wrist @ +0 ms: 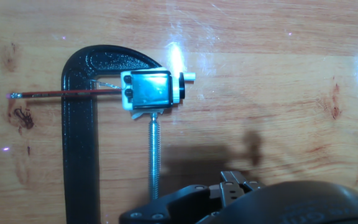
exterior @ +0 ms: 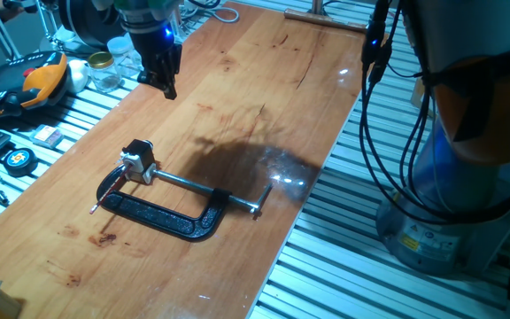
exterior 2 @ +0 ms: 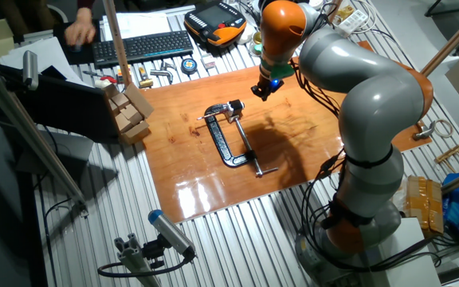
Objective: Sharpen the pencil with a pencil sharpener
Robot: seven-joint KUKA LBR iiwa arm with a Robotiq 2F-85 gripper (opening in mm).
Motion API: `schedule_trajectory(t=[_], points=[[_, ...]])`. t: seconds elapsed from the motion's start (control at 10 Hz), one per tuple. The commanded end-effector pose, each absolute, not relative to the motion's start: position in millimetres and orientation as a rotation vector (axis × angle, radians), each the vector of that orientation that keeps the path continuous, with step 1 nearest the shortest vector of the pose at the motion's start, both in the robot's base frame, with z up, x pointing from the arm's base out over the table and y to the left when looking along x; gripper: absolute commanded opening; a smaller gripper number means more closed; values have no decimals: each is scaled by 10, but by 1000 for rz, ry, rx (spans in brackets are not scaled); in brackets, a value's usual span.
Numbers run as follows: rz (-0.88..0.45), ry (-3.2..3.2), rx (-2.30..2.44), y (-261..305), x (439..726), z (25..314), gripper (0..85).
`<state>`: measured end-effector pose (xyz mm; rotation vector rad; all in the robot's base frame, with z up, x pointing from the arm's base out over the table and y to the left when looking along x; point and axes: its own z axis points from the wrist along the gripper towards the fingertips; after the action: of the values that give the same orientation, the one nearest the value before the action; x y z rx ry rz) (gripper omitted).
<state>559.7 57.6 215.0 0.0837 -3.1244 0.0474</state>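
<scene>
The pencil sharpener [wrist: 149,91], a small silver block with a black end, sits clamped between the jaw and the screw of a black C-clamp [wrist: 79,155]. The pencil [wrist: 67,94], thin and dark red, lies flat with one end in the sharpener and crosses the clamp's frame to the left. In the fixed views the sharpener [exterior: 138,160] [exterior 2: 235,108] and the pencil [exterior: 109,192] [exterior 2: 212,115] lie mid-board. My gripper [exterior: 168,89] [exterior 2: 260,93] hangs well above the board, away from the sharpener, fingers together and holding nothing. Its fingertips [wrist: 232,182] show at the bottom of the hand view.
The clamp's silver screw rod [exterior: 206,190] runs to a small handle bar near the wooden board's [exterior: 264,80] right edge. Jars, a tape measure [exterior: 18,159] and an orange-black pendant [exterior: 34,80] lie left of the board. Wooden blocks [exterior 2: 130,112] stand at its near left corner, and a keyboard [exterior 2: 138,46] lies to its left.
</scene>
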Motion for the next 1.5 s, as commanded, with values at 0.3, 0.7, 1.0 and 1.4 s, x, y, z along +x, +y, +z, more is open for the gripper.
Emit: schedule_trajectory(t=[0.3,0.7,1.0,1.4], points=[[40,-3120,79,577,5602,2144,0],[40,-3123,75,579,5618,2124,0],[43,-3125,75,572,5622,2127,0],[45,-3126,82,557,5638,2139,0]])
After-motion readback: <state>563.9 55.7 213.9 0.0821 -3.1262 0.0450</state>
